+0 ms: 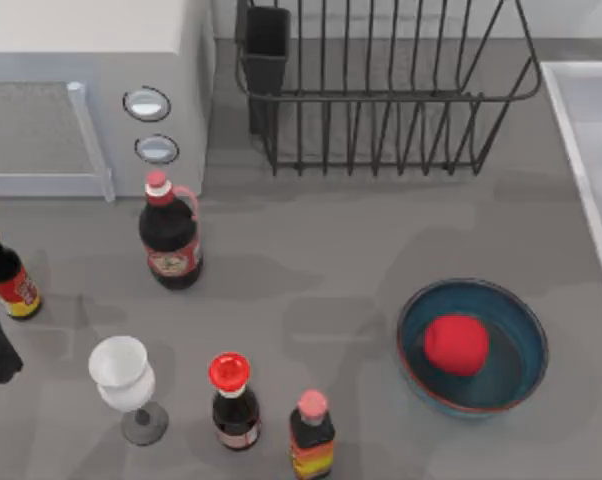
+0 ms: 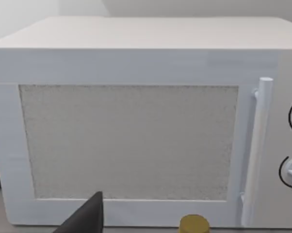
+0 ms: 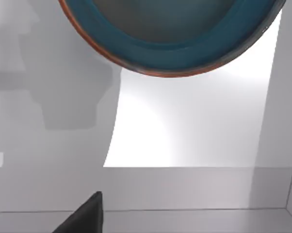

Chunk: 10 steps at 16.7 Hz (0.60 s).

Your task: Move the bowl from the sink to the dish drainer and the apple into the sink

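Kitchen counter: microwave, dish drainer, sink, sauce bottles.

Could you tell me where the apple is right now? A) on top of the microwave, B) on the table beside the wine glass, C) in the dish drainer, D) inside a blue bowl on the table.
D: in the top view the apple lies inside the blue bowl standing on the table, below the dish drainer and left of the sink.

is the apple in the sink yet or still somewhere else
Not in the sink. The apple sits inside a blue bowl on the table.
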Each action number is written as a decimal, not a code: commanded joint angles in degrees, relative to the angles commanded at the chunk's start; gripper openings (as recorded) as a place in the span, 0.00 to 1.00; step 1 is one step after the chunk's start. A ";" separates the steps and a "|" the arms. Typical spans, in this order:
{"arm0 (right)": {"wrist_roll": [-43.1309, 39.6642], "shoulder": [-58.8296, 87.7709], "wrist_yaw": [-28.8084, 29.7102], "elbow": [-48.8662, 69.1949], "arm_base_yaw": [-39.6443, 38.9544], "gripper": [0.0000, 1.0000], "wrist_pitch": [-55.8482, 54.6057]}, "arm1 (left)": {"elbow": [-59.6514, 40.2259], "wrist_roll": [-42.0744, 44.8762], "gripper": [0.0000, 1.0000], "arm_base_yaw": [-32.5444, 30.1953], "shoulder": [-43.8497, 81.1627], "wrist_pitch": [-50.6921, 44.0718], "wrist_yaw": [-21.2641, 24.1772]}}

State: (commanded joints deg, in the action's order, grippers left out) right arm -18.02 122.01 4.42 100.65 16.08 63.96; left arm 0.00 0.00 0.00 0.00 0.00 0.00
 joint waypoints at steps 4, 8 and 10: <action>-1.64 15.16 -2.40 18.88 3.37 1.00 5.50 | 0.00 0.00 1.00 0.00 0.00 0.00 0.00; -2.45 23.43 -5.15 30.83 5.54 1.00 7.48 | 0.00 0.00 1.00 0.00 0.00 0.00 0.00; -2.59 24.96 -5.91 33.20 5.97 1.00 7.64 | 0.00 0.00 1.00 0.00 0.00 0.00 0.00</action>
State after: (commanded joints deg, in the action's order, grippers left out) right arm -20.61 146.97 -1.49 133.84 22.06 71.60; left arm 0.00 0.00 0.00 0.00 0.00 0.00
